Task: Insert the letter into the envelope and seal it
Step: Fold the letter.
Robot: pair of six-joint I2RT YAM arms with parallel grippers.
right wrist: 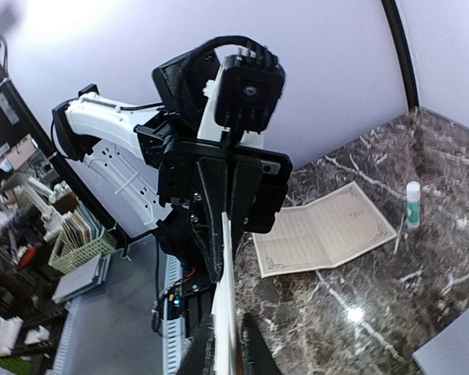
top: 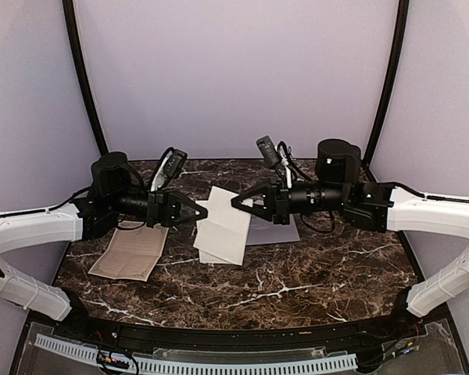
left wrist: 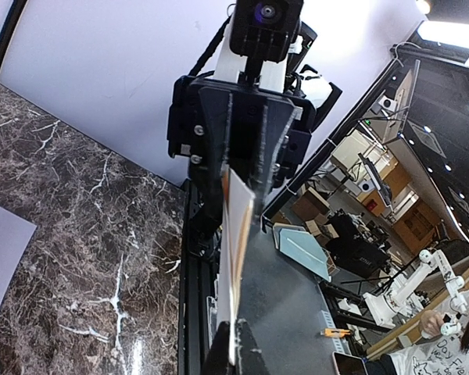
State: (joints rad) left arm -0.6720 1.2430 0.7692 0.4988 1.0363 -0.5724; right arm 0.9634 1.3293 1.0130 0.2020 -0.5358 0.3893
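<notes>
Marble table (top: pixel 313 273), letter (top: pixel 223 226) pinched, tube (right wrist: pixel 412 205) rt-wrist only

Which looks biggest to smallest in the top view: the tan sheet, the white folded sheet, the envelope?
Tied: white folded sheet and tan sheet, the white one held up nearer the camera.
Smallest: envelope, partly hidden under the right arm.
</notes>
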